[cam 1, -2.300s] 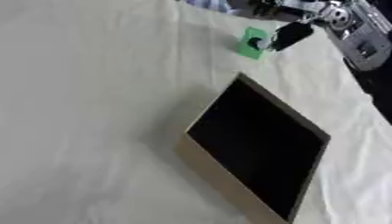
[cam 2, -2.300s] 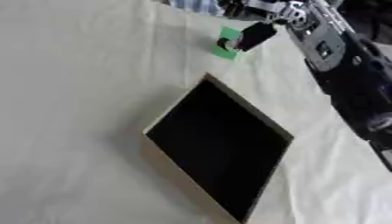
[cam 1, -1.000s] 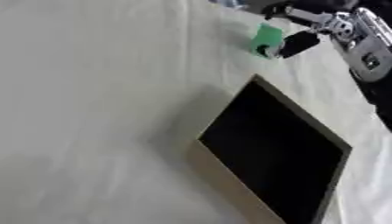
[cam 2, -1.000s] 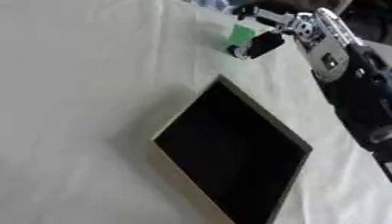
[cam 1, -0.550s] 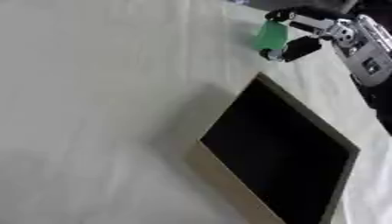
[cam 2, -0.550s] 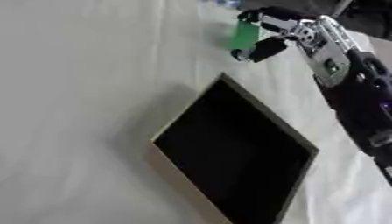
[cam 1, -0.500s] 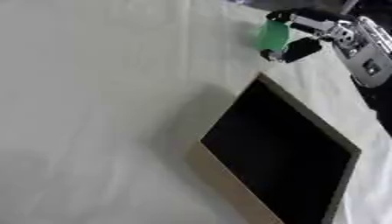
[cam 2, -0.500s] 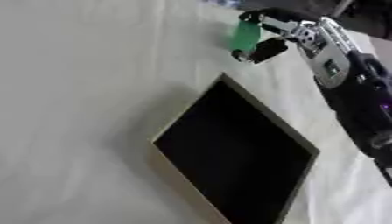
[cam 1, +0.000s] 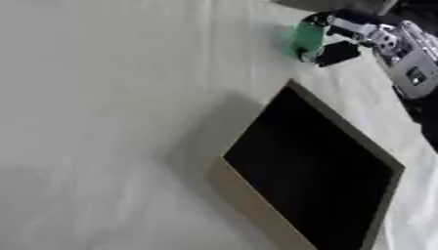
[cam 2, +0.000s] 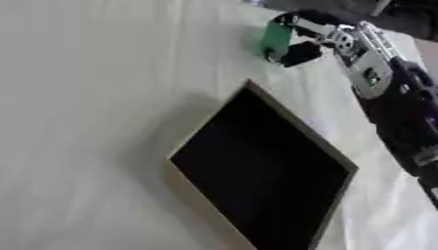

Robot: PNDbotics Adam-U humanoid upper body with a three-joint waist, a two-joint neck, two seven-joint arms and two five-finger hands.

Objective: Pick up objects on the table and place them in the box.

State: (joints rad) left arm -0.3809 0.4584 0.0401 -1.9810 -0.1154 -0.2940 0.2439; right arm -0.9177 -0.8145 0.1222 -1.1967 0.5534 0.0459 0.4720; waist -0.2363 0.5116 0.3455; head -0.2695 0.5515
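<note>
Your right robot hand [cam 2: 329, 41] reaches in from the upper right with its fingers and thumb pinched on a green object [cam 2: 275, 39], which hangs clear of the table [cam 2: 94, 97] near the far edge. The green object is a chunky block standing roughly upright with a slight lean, its lower end pointing down toward the cloth. A dark fingertip [cam 2: 299, 53] presses against its right side, low down. The box [cam 2: 265, 176], a shallow tan tray with a black inside, lies open on the white cloth and sits askew, one corner pointing up toward the robot hand. The green object is beyond that far corner, apart from the box and not over its opening. Your left robot hand does not show in either view.
</note>
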